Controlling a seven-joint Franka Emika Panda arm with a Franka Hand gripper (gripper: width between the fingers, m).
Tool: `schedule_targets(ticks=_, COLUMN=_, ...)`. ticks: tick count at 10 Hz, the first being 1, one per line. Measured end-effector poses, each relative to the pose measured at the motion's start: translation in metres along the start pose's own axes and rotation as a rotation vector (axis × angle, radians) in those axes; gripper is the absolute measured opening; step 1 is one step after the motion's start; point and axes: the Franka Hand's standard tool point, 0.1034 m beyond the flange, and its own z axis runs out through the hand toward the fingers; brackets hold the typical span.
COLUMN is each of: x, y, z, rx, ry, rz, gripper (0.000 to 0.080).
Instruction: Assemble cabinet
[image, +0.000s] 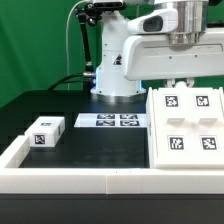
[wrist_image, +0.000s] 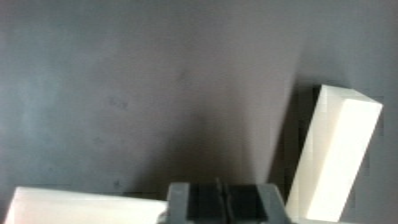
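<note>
The cabinet (image: 188, 125), a large white boxy body with four square tags on its top face, lies at the exterior view's right. A small white tagged block (image: 45, 133) lies apart from it at the exterior view's left. My gripper (image: 182, 80) props up the tilted cabinet at its far edge. In the wrist view the fingers (wrist_image: 192, 203) stand together with nothing between them. That view also shows a long white edge (wrist_image: 338, 150) and a white corner (wrist_image: 71, 205) on the dark table. I cannot tell which parts these are.
The marker board (image: 108, 121) lies flat in front of the robot base (image: 115, 75). A long low white border rail (image: 100, 181) runs along the table's front and continues up the exterior view's left side. The table top is black.
</note>
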Motion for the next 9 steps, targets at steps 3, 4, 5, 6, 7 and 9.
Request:
schedule_targets(ticks=3, x=0.002, y=0.001, z=-0.004, rx=0.001, ry=-0.018, rz=0.001, gripper=0.0002)
schedule_targets(ticks=4, x=0.006, y=0.003, z=-0.012, rx=0.002, ry=-0.024, rz=0.003, gripper=0.0002)
schedule_targets(ticks=5, x=0.009, y=0.005, z=-0.017, rx=0.004, ry=-0.041, rz=0.004, gripper=0.0002)
schedule_targets(ticks=6, x=0.012, y=0.005, z=-0.019, rx=0.005, ry=-0.049, rz=0.004, gripper=0.0002)
schedule_targets(ticks=7, x=0.01, y=0.005, z=-0.018, rx=0.005, ry=-0.051, rz=0.004, gripper=0.0002)
schedule_targets(ticks=9, x=0.01, y=0.005, z=-0.017, rx=0.005, ry=-0.052, rz=0.004, gripper=0.0002)
